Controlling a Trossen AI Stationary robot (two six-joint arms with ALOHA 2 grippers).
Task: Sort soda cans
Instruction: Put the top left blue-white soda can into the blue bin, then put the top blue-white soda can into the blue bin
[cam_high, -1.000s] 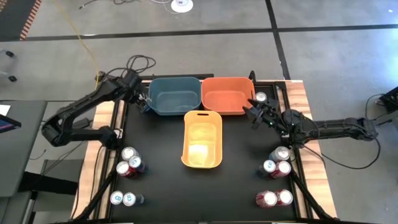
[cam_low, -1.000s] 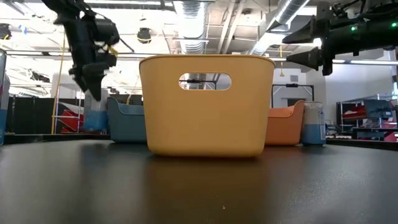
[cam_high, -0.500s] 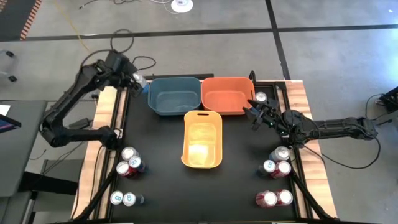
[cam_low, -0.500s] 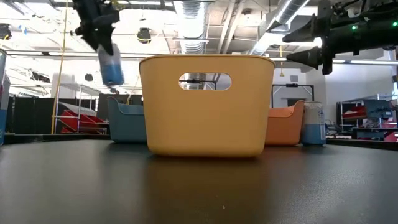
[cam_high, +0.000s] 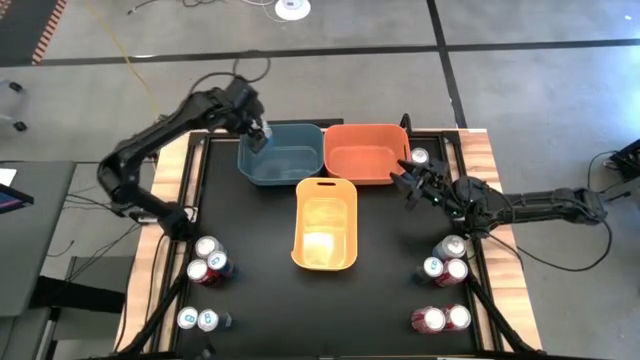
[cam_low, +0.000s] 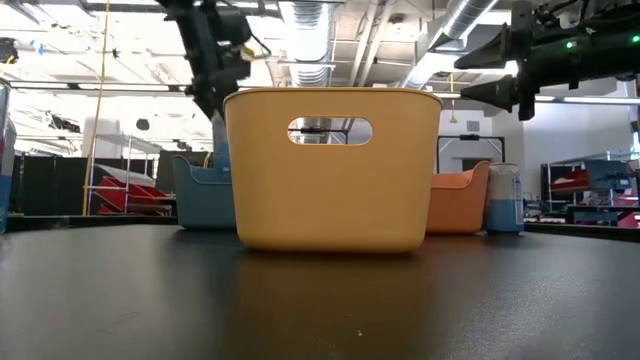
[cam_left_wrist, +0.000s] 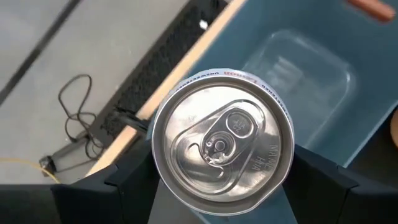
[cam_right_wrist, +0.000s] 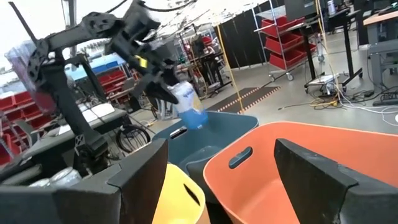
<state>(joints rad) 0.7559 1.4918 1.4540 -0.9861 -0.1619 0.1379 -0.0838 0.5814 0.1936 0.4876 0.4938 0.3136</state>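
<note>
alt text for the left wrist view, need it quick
A silver-topped metal soda can fills the picture, gripped between the left gripper's two dark fingers above an empty blue plastic bin. Beside the bin run the table's wooden edge and grey floor.

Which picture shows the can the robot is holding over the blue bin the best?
The left wrist view: the can fills it, silver top and pull tab clear, gripped by the left end effector above the blue bin. The right wrist view shows its blue and white side from afar. The high view shows only a speck; in the low view the yellow bin mostly hides it.
</note>
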